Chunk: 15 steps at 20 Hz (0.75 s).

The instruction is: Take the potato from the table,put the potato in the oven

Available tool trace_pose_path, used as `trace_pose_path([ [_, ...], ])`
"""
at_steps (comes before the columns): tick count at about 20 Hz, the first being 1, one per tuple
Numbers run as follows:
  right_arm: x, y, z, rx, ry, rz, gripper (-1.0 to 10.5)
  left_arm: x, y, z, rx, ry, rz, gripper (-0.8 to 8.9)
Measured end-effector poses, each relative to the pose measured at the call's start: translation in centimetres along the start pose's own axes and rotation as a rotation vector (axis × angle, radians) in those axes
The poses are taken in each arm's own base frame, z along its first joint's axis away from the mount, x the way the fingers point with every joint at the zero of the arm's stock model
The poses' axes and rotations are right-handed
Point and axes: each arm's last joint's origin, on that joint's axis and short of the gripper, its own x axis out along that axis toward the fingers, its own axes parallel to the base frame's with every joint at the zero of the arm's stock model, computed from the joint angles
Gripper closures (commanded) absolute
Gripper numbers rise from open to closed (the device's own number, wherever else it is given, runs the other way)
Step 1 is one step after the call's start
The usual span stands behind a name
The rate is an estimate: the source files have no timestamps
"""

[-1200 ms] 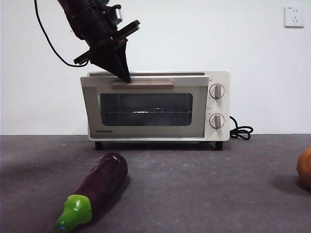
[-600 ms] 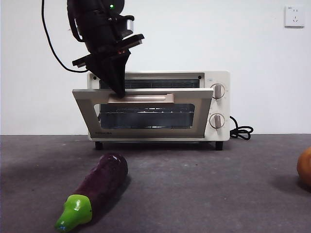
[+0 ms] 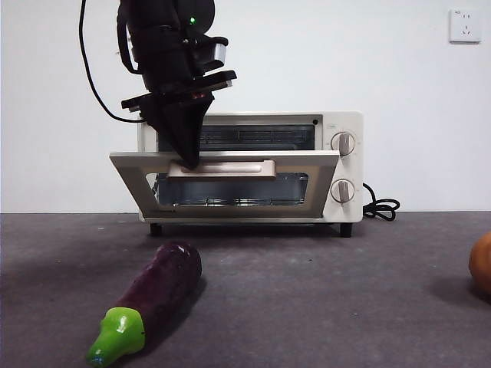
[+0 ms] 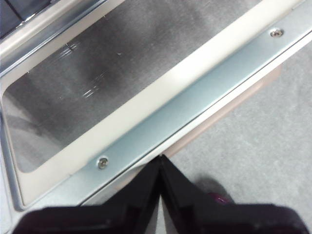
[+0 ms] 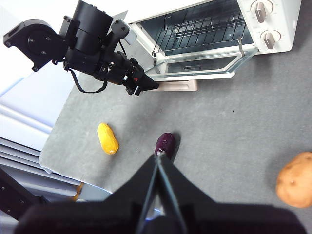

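The cream oven [image 3: 351,167] stands at the back of the table [image 3: 322,291], its glass door [image 3: 230,189] tilted partway down. My left gripper [image 3: 188,159] is shut, its tip pressed on the left end of the beige handle [image 3: 234,169]. In the left wrist view the shut left gripper [image 4: 160,158] lies against the door's metal edge [image 4: 195,114]. The potato [image 3: 482,264] sits at the far right edge, untouched. High over the table, my right gripper [image 5: 158,158] is shut and empty, with the potato [image 5: 295,179] off to one side of it.
A purple eggplant [image 3: 157,295] with a green stem lies in front of the oven on the left. A yellow lump [image 5: 107,138] rests near the table's edge beyond it. The oven's black cord [image 3: 381,207] trails to its right.
The oven door went from closed to tilted partway open, lower now than half a second ago. My left gripper followed the handle down.
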Motion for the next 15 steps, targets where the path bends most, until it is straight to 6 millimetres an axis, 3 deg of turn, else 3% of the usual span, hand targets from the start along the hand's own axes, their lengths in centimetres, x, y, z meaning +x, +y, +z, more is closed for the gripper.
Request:
trace_pose_path([
  [15, 0.03, -0.02, 0.02, -0.018, 0.001, -0.001, 9.5, 0.01, -0.05, -0.56, -0.004, 0.055, -0.031, 8.2],
])
